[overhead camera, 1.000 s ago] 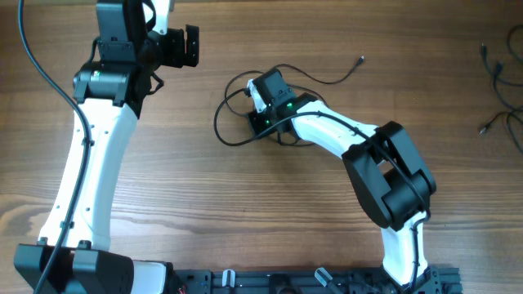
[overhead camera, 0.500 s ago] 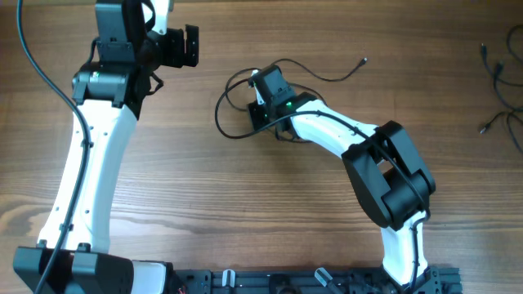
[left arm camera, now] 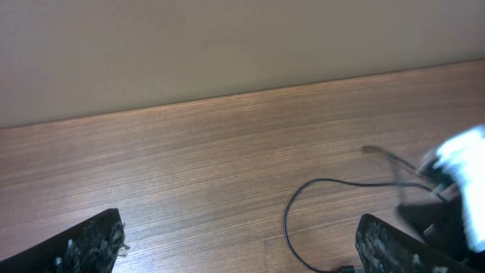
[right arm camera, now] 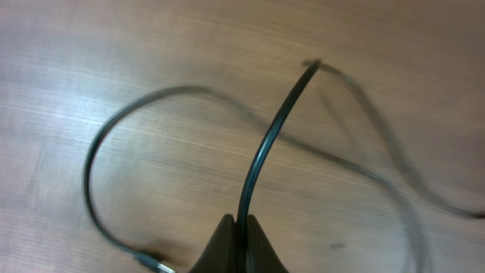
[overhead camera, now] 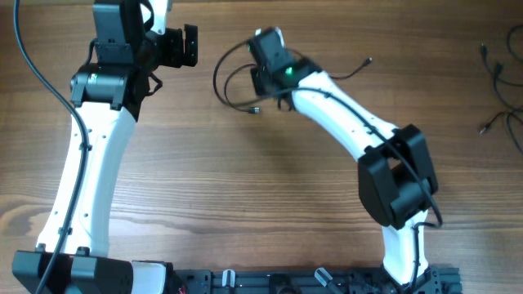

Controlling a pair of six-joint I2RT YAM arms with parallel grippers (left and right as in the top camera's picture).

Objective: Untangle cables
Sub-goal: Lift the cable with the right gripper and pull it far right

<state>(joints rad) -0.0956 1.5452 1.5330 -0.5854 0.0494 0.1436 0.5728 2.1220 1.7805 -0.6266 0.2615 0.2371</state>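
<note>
A thin black cable (overhead camera: 225, 86) lies in loose loops on the wooden table at the top middle. Its plug end (overhead camera: 255, 110) hangs near the loop, and another strand (overhead camera: 347, 75) trails right. My right gripper (overhead camera: 260, 69) is shut on this cable; in the right wrist view the fingers (right arm camera: 241, 227) pinch a dark strand (right arm camera: 265, 144) that rises from them, blurred by motion. My left gripper (overhead camera: 186, 46) is open and empty, left of the loop. In the left wrist view its jaws (left arm camera: 242, 246) stand wide apart, with the cable loop (left arm camera: 292, 220) between them and the right arm.
More thin black cables (overhead camera: 494, 90) lie at the table's right edge. A wall (left arm camera: 227, 45) rises behind the table's far edge. The arm bases stand along the front edge.
My right gripper has moved up toward the table's far edge with the cable in it, while the loop and plug stay about where they were. The left arm has not moved.
</note>
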